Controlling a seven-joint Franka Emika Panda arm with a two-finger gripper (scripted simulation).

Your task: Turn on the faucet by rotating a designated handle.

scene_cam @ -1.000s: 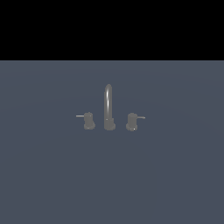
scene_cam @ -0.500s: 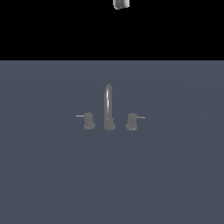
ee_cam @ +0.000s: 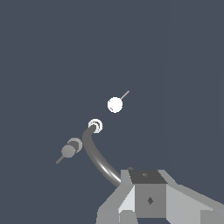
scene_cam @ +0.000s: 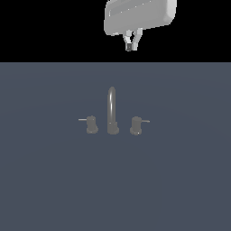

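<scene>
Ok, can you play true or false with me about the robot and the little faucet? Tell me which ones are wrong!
1. The gripper hangs high above the faucet, touching nothing. True.
2. The jaws are holding a handle. False: they hold nothing; in the exterior view their tips sit close together, far above the knobs.
3. The faucet has two knobs, one on each side of the spout. True.
4. The handle on the exterior view's right has its lever pointing toward the spout. False: its thin lever points away from the spout, toward the exterior view's right.
5. The spout is lying flat on the surface. False: it stands upright and arches over at the top.
</scene>
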